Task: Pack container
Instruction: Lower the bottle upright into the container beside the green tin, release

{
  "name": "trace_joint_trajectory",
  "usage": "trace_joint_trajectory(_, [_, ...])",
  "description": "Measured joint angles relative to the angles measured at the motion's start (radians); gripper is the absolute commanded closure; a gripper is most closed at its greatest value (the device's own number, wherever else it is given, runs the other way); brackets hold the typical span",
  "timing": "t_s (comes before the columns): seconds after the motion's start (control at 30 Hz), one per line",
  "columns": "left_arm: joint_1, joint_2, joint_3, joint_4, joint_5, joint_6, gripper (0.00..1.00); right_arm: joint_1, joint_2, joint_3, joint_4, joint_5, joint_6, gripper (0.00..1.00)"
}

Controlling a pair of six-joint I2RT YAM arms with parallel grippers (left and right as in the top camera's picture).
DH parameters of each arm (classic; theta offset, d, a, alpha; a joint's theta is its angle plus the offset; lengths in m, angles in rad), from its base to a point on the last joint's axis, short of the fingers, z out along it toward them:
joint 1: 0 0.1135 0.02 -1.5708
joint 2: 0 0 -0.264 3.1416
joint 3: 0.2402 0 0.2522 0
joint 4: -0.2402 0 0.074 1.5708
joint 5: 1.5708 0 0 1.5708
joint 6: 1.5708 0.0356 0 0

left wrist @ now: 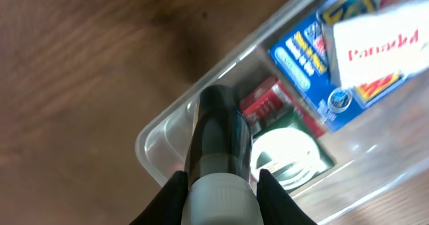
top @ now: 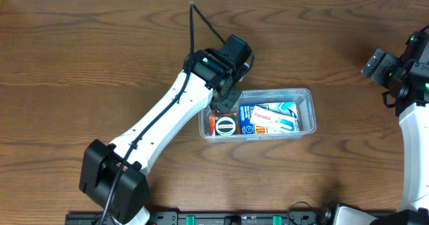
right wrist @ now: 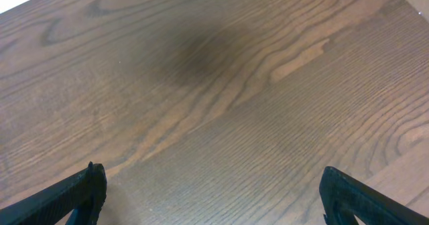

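- The container [top: 309,98], clear plastic, sits on the tabletop [top: 80,57] just off centre toward 4 o'clock.
- The left pincer [left wrist: 221,185] is over the container's 9 o'clock end, pinching a dark cylinder [left wrist: 218,124] with a white end.
- Inside the container, a red-and-green pack [top: 224,124] lies at 9 o'clock, with a blue box [top: 268,118] just beside it toward 3 o'clock.
- The right pincer [right wrist: 211,185] is spread wide over bare wood, well apart from the container at 3 o'clock.

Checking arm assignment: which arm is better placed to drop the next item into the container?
Left: the left gripper holds a dark cylinder over the container; the right gripper hangs open, far off.
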Motion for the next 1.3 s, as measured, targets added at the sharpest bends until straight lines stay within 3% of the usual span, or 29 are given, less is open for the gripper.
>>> trace_joint_trajectory(0.4, [0.0,0.001,-0.032,0.043,0.0,0.258,0.91,0.0,0.0,0.0,0.0,0.0,0.0,0.01])
trace_joint_trajectory(1.0, [0.0,0.002,-0.186,0.239,0.012,0.307,0.9,0.0,0.0,0.0,0.0,0.0,0.0,0.01])
trace_joint_trajectory(1.07, [0.0,0.002,-0.197,0.247,0.012,0.309,0.77,0.0,0.0,0.0,0.0,0.0,0.0,0.01])
trace_joint_trajectory(1.2, [0.0,0.002,-0.203,0.25,0.012,0.312,0.42,0.0,0.0,0.0,0.0,0.0,0.0,0.01])
trace_joint_trajectory(1.3, [0.0,0.002,-0.203,0.256,0.012,0.317,0.26,0.0,0.0,0.0,0.0,0.0,0.0,0.01])
